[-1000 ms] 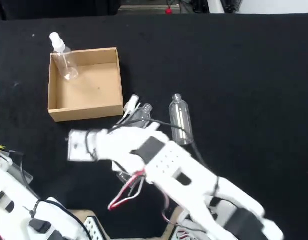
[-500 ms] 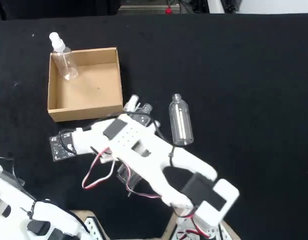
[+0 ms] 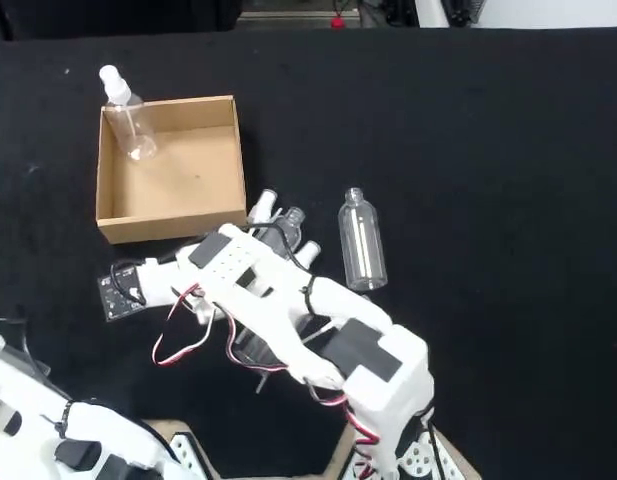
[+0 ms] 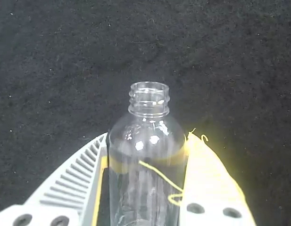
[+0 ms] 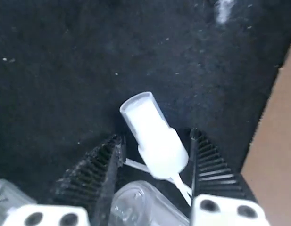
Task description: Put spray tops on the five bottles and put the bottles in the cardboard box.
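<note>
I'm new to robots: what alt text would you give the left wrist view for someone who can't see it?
A clear, uncapped bottle is clamped between the two fingers of the left gripper, its open threaded neck pointing away from the camera. Behind it lies the black table.

Light falls evenly from above, bright on the white plastic arm (image 3: 378, 360) and flat across the brown cardboard box (image 3: 168, 225). The black cloth table (image 3: 488, 150) swallows nearly every shadow. A long white streak of glare runs down the capless clear plastic bottle (image 3: 361, 245), small glints dot the open-necked clear bottle (image 4: 147, 141), and the white spray top (image 5: 157, 139) glows almost washed out
</note>
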Controlling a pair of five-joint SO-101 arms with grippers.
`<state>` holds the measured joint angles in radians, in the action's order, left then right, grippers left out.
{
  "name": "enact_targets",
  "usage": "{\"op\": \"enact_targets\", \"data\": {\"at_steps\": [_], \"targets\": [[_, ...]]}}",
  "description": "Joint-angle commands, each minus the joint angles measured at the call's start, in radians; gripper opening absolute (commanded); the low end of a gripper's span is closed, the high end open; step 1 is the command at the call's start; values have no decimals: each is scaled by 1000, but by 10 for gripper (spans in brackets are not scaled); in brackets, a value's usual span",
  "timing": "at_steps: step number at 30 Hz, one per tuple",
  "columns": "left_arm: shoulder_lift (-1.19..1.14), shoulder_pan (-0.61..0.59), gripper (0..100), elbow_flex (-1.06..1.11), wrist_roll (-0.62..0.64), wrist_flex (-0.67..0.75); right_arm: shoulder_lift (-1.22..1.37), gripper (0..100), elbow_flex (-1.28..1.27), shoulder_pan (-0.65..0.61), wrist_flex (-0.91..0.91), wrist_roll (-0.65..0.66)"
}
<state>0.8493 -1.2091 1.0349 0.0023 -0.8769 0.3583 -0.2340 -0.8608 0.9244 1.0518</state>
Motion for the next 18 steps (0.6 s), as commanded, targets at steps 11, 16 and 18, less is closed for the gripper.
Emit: {"op": "enact_targets", "data": {"at_steps": [11,16,18], "targets": [[26,-5,91,-16,5,-2,-77,11,137,29,5,-127],[28,25,91,-16,8,-2,-254,11,185,89,5,-221],[35,59,91,-15,6,-6,-354,11,194,114,5,-278]]}}
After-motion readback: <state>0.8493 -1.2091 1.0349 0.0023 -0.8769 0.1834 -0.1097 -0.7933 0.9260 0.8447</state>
